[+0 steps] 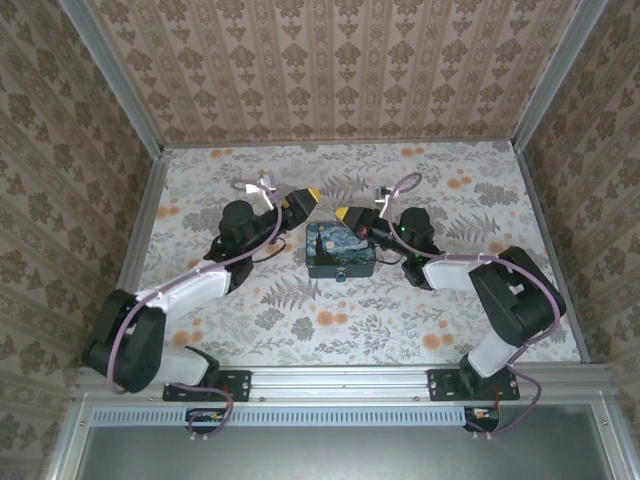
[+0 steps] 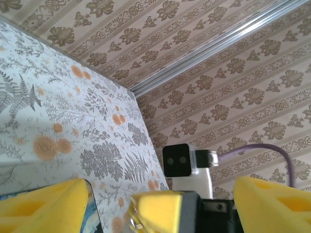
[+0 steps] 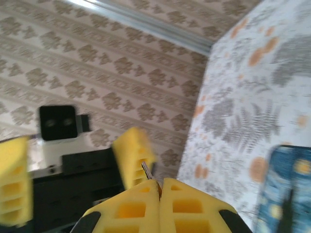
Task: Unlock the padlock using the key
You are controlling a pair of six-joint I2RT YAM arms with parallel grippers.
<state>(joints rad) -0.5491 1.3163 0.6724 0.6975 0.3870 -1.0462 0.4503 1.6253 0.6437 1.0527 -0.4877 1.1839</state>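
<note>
**Key Held in a Pinch Beside Painted Box**

Grips the thin key (image 3: pixel 147 171) between the pressed-together yellow fingers (image 3: pixel 194 211) of the right tool (image 3: pixel 160 187), metal tip poking out, by the far edge of the painted box (image 1: pixel 340 252) at mid-surface (image 1: pixel 420 310). Faces the left tool (image 1: pixel 305 198), spread wide, close opposite. Cannot make out the padlock at this size.

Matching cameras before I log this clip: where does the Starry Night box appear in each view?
Top external: Starry Night box in mid-picture, on the floral table cover.
Left wrist: a dark blue sliver at the bottom edge, left of centre.
Right wrist: a blurred blue corner at lower right.
Shared landmark: the fern-and-orange-flower table cover lies under the box in all three.
</note>
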